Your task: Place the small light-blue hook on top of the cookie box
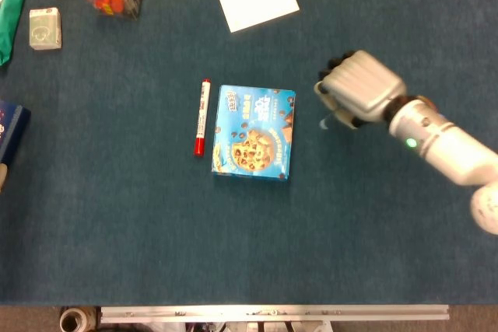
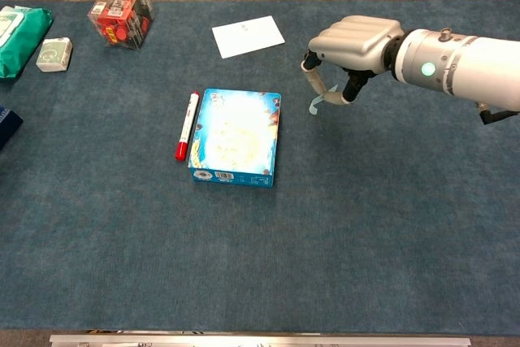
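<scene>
Right robot hand [image 2: 351, 42] was off the worktop [image 2: 390, 225], fingers curled down, pinching the small light-blue hook [image 2: 318, 101] at its top; hook dangled below the fingertips, just right of the cookie box [image 2: 236, 136] and not yet over it. In the head view only a pale sliver of the hook [image 1: 324, 122] showed under the palm. Left robot hand wasn't in either view.

Handling, my guess: hook looked thin plastic, v. light, stiff-ish but slick, so it prob swings and can twist in a pinch grip. Hold stays best on the upper shank w/ the curve hanging free. Box top was flat, glossy; light hook could skid or bounce on release, so set it low, near centre.
</scene>
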`<state>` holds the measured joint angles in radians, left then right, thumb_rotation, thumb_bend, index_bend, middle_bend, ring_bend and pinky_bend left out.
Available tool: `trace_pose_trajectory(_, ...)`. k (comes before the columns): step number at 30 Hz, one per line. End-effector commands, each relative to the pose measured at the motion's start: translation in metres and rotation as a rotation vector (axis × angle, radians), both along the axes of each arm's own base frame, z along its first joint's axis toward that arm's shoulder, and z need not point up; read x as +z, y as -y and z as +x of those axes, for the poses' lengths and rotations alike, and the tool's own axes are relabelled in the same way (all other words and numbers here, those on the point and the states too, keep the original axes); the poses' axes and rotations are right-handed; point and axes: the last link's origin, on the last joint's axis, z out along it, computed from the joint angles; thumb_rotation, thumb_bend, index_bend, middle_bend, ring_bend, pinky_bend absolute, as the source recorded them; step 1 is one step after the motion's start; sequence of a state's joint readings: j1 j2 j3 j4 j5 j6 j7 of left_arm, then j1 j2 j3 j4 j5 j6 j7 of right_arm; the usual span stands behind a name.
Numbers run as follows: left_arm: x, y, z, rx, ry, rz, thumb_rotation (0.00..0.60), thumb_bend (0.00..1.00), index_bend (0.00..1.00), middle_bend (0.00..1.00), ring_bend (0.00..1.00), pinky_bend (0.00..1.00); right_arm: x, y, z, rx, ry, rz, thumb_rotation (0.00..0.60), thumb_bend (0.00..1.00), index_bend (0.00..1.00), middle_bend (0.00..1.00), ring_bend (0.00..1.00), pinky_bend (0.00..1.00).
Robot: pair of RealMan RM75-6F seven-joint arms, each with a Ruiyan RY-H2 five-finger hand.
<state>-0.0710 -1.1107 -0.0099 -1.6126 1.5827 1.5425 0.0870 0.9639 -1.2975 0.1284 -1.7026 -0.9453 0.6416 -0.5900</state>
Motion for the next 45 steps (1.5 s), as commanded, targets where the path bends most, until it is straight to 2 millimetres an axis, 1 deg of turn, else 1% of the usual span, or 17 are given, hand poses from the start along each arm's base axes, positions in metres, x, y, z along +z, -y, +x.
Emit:
trace_pose_trajectory(1, 0.000, 0.001, 0.000, 0.001, -0.003, -0.001, 0.600, 0.28, 0.08, 0.07, 0.05, 0.00, -0.013, -0.003, 0.010, 0.021, -0.012, 0.031, 0.600, 0.37, 0.62, 0.40, 0.27, 0.31)
trace_pose_trajectory(9, 0.002, 0.002, 0.001, 0.003, 0.000, -0.001, 0.600, 0.28, 0.08, 0.07, 0.05, 0.00, -0.033, -0.007, 0.029, 0.073, -0.028, 0.057, 0.600, 0.37, 0.62, 0.40, 0.27, 0.31)
trace_pose_trajectory(22, 0.001, 0.003, -0.002, 0.012, -0.017, 0.002, 0.600, 0.28, 0.08, 0.07, 0.05, 0.00, -0.056, -0.007, 0.045, 0.130, -0.066, 0.060, 0.600, 0.37, 0.62, 0.40, 0.26, 0.31)
trace_pose_trajectory(37, 0.000, 0.007, -0.005, 0.029, 0.003, -0.010, 0.600, 0.28, 0.08, 0.07, 0.04, 0.00, -0.070, -0.003, 0.063, 0.201, -0.095, 0.026, 0.600, 0.37, 0.62, 0.40, 0.24, 0.30)
trace_pose_trajectory(42, 0.000, 0.008, -0.007, 0.033, 0.008, -0.013, 0.600, 0.28, 0.08, 0.07, 0.04, 0.00, -0.072, -0.003, 0.066, 0.218, -0.094, 0.013, 0.600, 0.36, 0.60, 0.40, 0.24, 0.30)
trace_pose_trajectory(45, 0.000, 0.008, -0.007, 0.034, 0.008, -0.016, 0.600, 0.28, 0.08, 0.07, 0.04, 0.00, -0.074, -0.005, 0.067, 0.226, -0.092, 0.010, 0.600, 0.36, 0.56, 0.40, 0.23, 0.30)
